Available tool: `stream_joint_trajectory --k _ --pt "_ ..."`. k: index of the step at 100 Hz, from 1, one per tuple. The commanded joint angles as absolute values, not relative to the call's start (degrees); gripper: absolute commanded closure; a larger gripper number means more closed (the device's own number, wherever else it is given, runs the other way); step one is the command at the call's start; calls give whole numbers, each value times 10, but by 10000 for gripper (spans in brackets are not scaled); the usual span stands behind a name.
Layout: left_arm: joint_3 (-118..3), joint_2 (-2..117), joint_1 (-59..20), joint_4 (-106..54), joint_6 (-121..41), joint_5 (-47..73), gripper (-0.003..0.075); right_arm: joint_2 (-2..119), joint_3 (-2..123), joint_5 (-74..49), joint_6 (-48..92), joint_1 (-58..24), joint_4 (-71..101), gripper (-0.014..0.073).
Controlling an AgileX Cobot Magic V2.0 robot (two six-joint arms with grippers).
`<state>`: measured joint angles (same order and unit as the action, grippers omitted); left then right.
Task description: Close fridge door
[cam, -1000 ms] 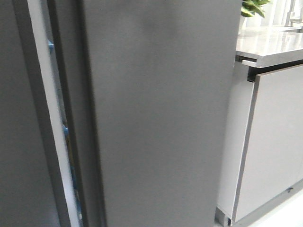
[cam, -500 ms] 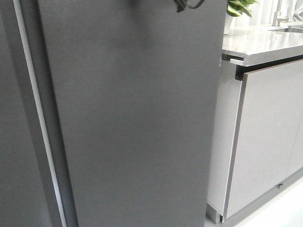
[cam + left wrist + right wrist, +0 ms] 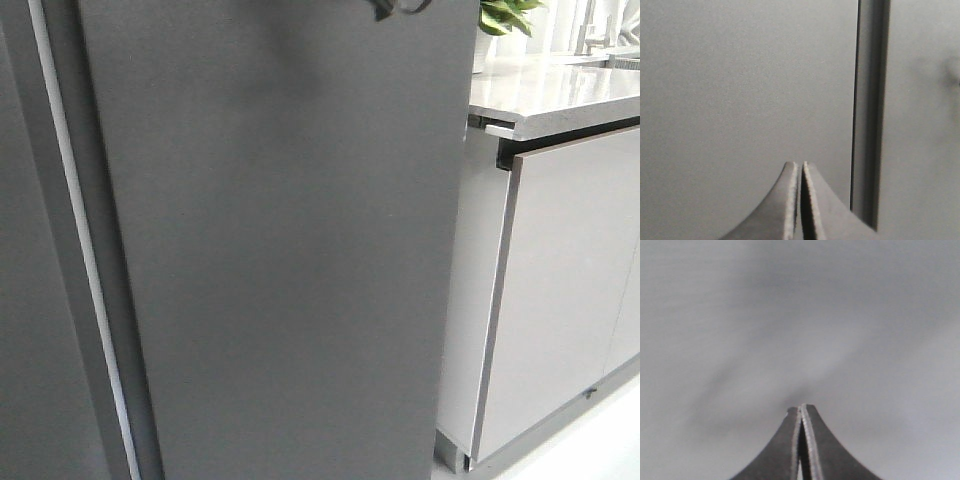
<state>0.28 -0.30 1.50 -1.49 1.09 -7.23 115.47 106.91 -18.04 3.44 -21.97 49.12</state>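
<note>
**Fridge door filling the middle of my front view, both grippers pinched together**

So the fridge door (image 3: 290, 250) takes up the middle of my front view, a tall matte dark-grey slab running from 12 to 6 o'clock. At 9 o'clock sits another dark panel (image 3: 25, 300) with a thin white strip (image 3: 80, 250) along its edge, just beside the door. No inner lining or bins show from here, only the outer face, so I can't say anything about contents.

Over at 3 o'clock is a pale cabinet front (image 3: 565, 290) with a dark rim, under a light countertop (image 3: 560, 95). A leafy plant (image 3: 505, 15) pokes in at about 1 o'clock on that counter, and a bit of black cable (image 3: 395, 8) hangs at 12.

The wrist views add what the front one misses, since neither gripper shows up there. My left gripper (image 3: 801, 167) has its fingers pressed together with nothing between them, facing a grey panel with a dark vertical gap (image 3: 870, 110) off to one side. My right gripper (image 3: 802, 410) is likewise closed up and empty, its tip right up near a plain grey surface; whether it's actually touching, I can't tell. That view is blurry and shows no seam at all.
</note>
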Motion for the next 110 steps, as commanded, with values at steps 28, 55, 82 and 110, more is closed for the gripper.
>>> stream_joint_trajectory --k 28,55,82,110 --pt "23 -9 14 -17 13 -115 740 902 813 -71 41 -167 410 639" --pt "23 -9 14 -17 13 -115 740 670 566 19 41 -138 340 639" --pt "23 -9 14 -17 13 -115 740 451 337 83 41 -121 265 639" --pt "23 -9 14 -17 13 -115 740 260 148 98 41 -76 230 639"
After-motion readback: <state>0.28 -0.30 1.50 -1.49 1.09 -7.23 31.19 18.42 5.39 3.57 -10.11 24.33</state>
